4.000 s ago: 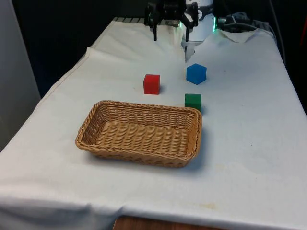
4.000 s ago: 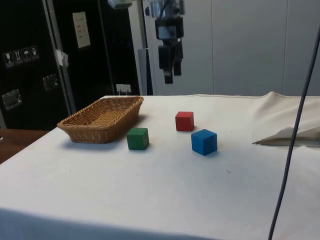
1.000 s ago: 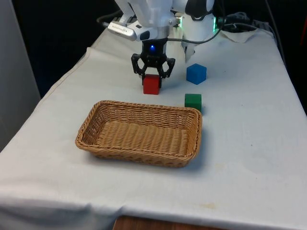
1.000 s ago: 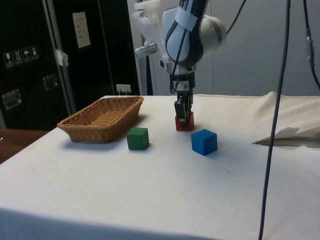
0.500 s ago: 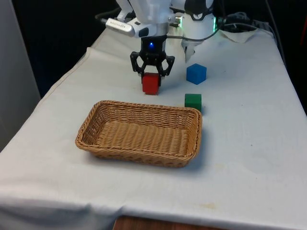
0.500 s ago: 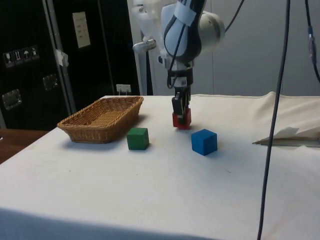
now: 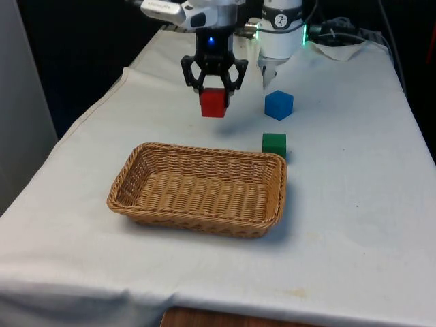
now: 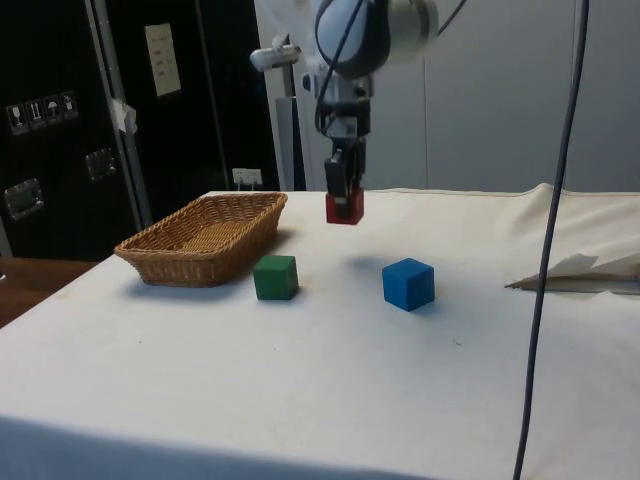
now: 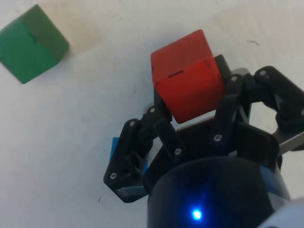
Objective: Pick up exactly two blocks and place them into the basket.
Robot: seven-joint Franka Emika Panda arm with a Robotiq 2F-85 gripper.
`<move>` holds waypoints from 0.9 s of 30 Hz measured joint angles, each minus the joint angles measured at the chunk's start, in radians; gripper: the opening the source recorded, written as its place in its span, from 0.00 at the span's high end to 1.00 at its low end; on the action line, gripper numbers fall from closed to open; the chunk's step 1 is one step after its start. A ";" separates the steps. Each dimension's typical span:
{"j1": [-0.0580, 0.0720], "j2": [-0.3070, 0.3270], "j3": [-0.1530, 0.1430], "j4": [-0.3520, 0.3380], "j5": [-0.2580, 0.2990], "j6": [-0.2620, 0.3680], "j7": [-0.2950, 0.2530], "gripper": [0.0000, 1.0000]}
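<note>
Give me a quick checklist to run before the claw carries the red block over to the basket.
1. Claw shut on red block: ok.
2. Red block lifted clear of the table, side view: ok.
3. Basket upright with nothing in it: ok.
4. Green block beside the basket's far corner, off the straight path: ok.
5. Blue block resting apart from the claw: ok.
6. Grip firm enough for the carry: cannot tell.

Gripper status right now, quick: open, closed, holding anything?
Gripper: closed on the red block, held in the air above the table.
</note>
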 measured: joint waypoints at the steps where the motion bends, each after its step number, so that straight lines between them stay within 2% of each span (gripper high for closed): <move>1: 0.000 -0.004 -0.001 0.007 -0.004 -0.009 0.003 0.98; 11: 0.000 -0.048 -0.005 0.079 -0.029 -0.109 0.021 0.98; 22: 0.004 -0.073 -0.004 0.145 -0.047 -0.190 0.040 0.98; 27: 0.006 -0.075 0.010 0.197 -0.050 -0.233 0.054 0.98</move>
